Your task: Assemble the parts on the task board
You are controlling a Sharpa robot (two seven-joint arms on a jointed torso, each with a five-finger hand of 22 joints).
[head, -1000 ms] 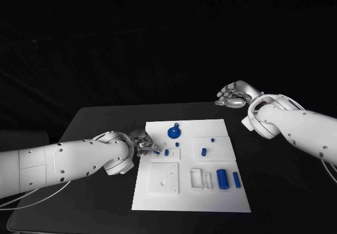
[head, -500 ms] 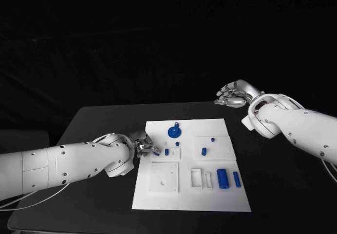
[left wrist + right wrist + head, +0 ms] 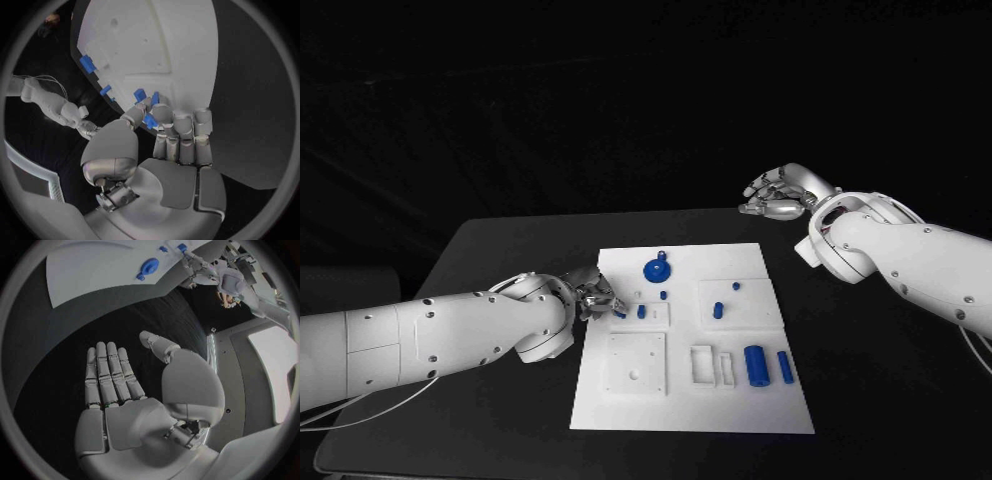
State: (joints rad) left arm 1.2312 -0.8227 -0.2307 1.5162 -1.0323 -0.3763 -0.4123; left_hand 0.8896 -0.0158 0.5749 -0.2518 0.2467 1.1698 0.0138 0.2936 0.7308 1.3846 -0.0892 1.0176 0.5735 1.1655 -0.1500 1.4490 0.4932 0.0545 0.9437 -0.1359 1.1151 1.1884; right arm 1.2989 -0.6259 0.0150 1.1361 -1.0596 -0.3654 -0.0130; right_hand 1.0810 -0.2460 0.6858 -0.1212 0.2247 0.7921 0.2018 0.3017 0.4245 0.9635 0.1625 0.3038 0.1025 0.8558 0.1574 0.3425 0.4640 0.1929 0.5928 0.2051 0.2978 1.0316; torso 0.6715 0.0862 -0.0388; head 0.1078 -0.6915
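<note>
Black table (image 3: pixel 488 250) takes up the middle of the head view; its far edge fades into the dark background and is hard to trace.

Task board (image 3: pixel 692 340) lies centre frame, long side running toward the bottom. Its left edge near the upper corner is covered by the left hand.

Left arm (image 3: pixel 430 335) enters from the left edge, its lower part cut off by the frame. Right arm (image 3: pixel 906 255) enters from the right edge, also cut off.

Right hand (image 3: pixel 780 193) sits upper right of centre, off the board, above the table's far edge. In the head view it looks loosely curled; the right wrist view shows it (image 3: pixel 125 390) flat, fingers straight and apart, holding nothing.

Left hand (image 3: pixel 596 295) is at the board's left edge. The head view hides the fingertips; the left wrist view shows the fingers (image 3: pixel 178 130) bent over the board edge with the thumb pinching a small blue part (image 3: pixel 150 121). Cannot tell whether that part is seated in the board or lifted.

Parts on the board, head view: round blue part (image 3: pixel 656 270) near the top, blue cylinder (image 3: pixel 756 366) and narrow blue bar (image 3: pixel 786 369) lower right, small pegs (image 3: pixel 718 311) mid board, too small to tell whether in holes or on the surface. Square recessed plate (image 3: pixel 636 365) lower left holds nothing blue.
</note>
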